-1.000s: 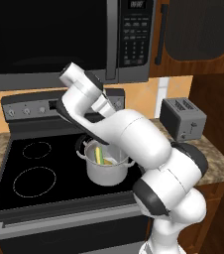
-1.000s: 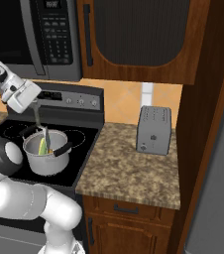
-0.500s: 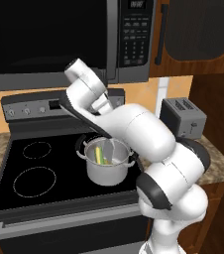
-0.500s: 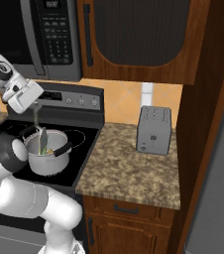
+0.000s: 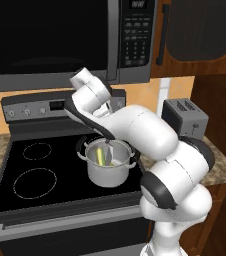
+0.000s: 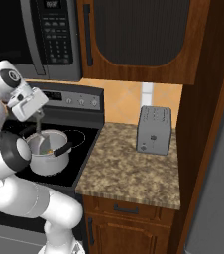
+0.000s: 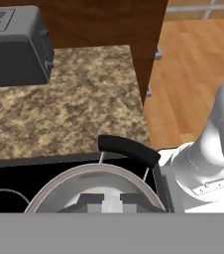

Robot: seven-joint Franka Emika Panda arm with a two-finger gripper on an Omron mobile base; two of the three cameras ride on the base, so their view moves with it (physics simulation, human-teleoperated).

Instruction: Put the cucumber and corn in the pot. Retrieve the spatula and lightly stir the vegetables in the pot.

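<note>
The spatula (image 5: pixel 108 150) is gripped by the clenched gripper (image 5: pixel 106 140) and held blade-down inside the steel pot (image 5: pixel 108 170), which is seated on the black stovetop (image 5: pixel 30 192) at about four o'clock from the rear burner ring (image 5: pixel 37 151). The cucumber (image 5: pixel 99 157) is seen leaning in the pot, with something yellow beside it, judged to be the corn. Should the stir be swept too wide, the light pot could be dragged or tipped toward the granite counter (image 6: pixel 134 171).
</note>
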